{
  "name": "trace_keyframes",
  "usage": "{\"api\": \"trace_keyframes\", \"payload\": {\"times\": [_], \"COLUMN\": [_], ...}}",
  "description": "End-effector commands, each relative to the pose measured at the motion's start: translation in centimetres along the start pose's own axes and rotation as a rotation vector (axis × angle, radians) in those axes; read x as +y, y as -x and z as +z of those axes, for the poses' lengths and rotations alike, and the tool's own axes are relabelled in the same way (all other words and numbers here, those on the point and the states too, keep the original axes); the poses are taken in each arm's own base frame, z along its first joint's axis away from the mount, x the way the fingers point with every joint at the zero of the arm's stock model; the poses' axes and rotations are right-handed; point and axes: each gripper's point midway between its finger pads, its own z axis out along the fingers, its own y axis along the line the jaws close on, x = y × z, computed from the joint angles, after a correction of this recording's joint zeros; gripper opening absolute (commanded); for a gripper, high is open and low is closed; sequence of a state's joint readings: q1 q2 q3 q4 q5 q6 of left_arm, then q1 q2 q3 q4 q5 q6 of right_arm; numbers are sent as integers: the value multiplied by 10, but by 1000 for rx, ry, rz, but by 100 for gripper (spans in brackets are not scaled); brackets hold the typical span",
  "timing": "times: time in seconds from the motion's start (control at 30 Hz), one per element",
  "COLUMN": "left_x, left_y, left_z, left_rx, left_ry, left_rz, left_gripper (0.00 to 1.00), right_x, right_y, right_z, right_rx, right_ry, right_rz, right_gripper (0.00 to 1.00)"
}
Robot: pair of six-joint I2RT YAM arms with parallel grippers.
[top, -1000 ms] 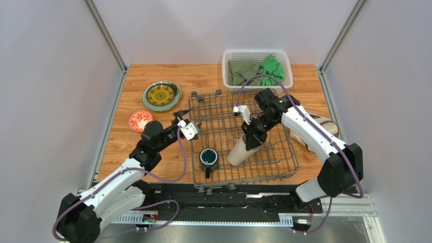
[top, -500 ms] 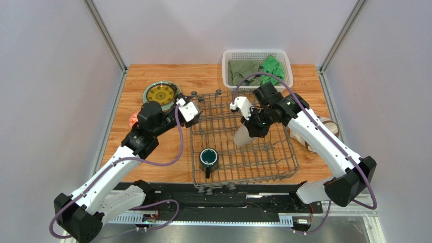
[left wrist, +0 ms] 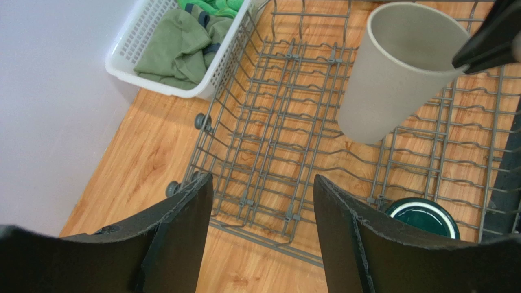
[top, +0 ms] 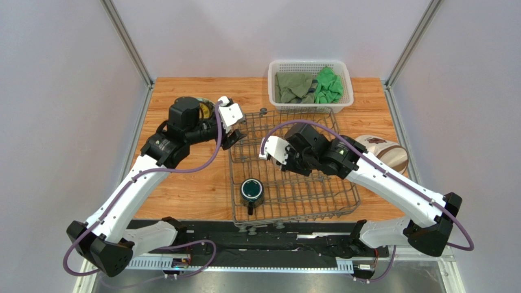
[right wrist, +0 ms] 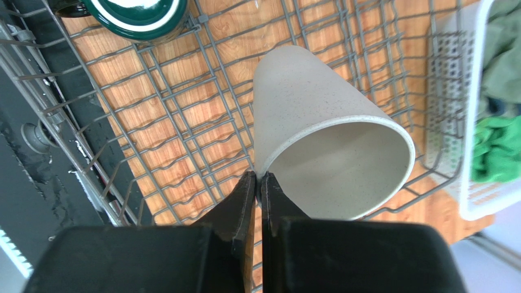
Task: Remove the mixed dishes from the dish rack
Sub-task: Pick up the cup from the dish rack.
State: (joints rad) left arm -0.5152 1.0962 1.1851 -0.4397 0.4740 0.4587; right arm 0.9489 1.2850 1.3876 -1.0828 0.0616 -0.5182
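Observation:
My right gripper (right wrist: 260,176) is shut on the wall of the tall beige cup (right wrist: 318,122) and holds it tilted above the grey wire dish rack (right wrist: 183,122). In the top view the right gripper (top: 287,163) is over the rack's middle (top: 293,217) and the arm hides the cup. The cup also shows in the left wrist view (left wrist: 391,73). The dark teal mug (top: 251,190) stands in the rack's near left corner. My left gripper (left wrist: 262,178) is open and empty above the rack's left edge (top: 234,135). The yellow-and-green plate (top: 208,108) is mostly hidden; the red-and-white bowl is hidden.
A white mesh basket (top: 310,66) with green cloths stands behind the rack. A cream dish with a dark motif (top: 376,141) lies right of the rack. Grey walls and metal posts enclose the wooden table (top: 183,195).
My right gripper has lifted the beige cup out of the rack's near side. My left arm has swung up and away, now covering the plate and bowl.

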Motion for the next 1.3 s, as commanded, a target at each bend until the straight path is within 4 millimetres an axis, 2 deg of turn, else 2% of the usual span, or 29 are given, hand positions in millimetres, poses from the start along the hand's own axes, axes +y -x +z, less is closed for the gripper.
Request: {"api": "trace_keyframes", "payload": {"times": [0.0,0.03,0.07,0.1,0.13,0.17,0.23,0.27,0.33,0.4,0.43,0.5,0.53,0.57,0.83,1.07,1.27], "left_x": [-5,-13,-7,-7,-12,-6,-10,-7,-13,-16,-21,-21,-26,-25,-35,-46,-59], "left_y": [16,5,20,23,15,28,24,33,27,31,22,24,16,19,-4,-6,-12], "left_z": [-11,-10,-14,-15,-14,-18,-20,-23,-24,-26,-23,-22,-17,-17,5,15,21], "left_rx": [54,112,97,106,152,139,187,181,238,258,309,331,375,377,522,565,600], "left_ry": [-121,-181,-181,-192,-225,-213,-245,-239,-268,-280,-307,-321,-349,-351,-405,-442,-472], "left_rz": [27,9,25,21,-1,13,-5,11,15,36,36,43,36,43,95,117,112], "left_gripper": [70,70,70,70,70,70,70,70,70,69,70,69,69,69,68,68,68], "right_x": [-5,-2,1,3,6,7,12,12,15,15,14,15,17,18,28,36,37], "right_y": [18,17,18,19,20,21,25,29,31,37,39,46,49,51,69,77,74], "right_z": [-15,-15,-12,-12,-11,-7,-5,-6,-2,2,3,5,7,7,11,9,12], "right_rx": [-53,-42,-32,-25,-20,-8,5,1,23,38,44,50,56,58,42,21,37], "right_ry": [-93,-83,-75,-75,-68,-63,-47,-45,-29,-36,-40,-45,-42,-38,-25,16,20], "right_rz": [-103,-120,-140,-163,-178,-192,-236,-247,-282,-325,-340,-375,-392,-399,-459,-457,-459], "right_gripper": [0,0,0,0,0,0,0,0,0,0,0,0,0,0,0,0,0]}}
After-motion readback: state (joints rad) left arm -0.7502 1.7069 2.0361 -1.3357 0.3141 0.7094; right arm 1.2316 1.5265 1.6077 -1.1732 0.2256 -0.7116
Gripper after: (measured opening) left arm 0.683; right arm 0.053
